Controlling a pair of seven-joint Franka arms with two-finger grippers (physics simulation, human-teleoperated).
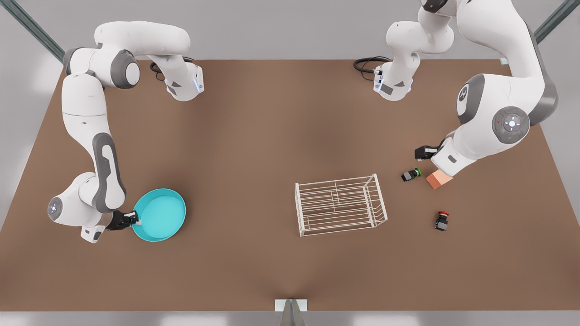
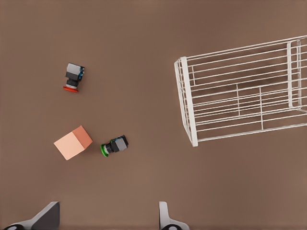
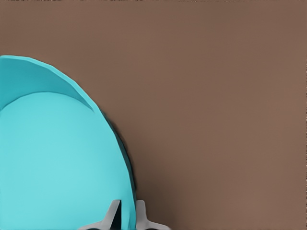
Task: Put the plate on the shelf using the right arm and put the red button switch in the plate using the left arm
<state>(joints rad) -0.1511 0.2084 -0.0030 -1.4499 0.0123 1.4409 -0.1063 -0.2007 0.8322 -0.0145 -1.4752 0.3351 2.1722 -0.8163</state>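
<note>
At the lower left of the front view, the right gripper (image 1: 136,221) pinches the rim of the turquoise plate (image 1: 159,214), one finger inside the wall and one outside. The right wrist view shows the same grip, its fingertips (image 3: 115,211) narrowed to either side of the plate (image 3: 53,163) edge, with bare brown table (image 3: 216,96) beyond. Whether the plate is lifted or resting cannot be told.

The white wire shelf (image 1: 340,206) stands right of centre in the front view, well apart from the plate.

At the right of the front view, the left gripper (image 1: 422,153) hangs above the table near the green button switch (image 1: 411,174) and the orange cube (image 1: 438,179), holding nothing. In the left wrist view its fingers (image 2: 165,218) stand wide apart at the lower edge of the frame. The red button switch (image 1: 442,221) lies on its side toward the lower right of the front view, apart from the cube and beside the shelf's end. In the left wrist view the red button switch (image 2: 74,77) sits upper left, the cube (image 2: 73,142) and green button switch (image 2: 114,145) just beside each other below it, the shelf (image 2: 242,91) at the right.
</note>
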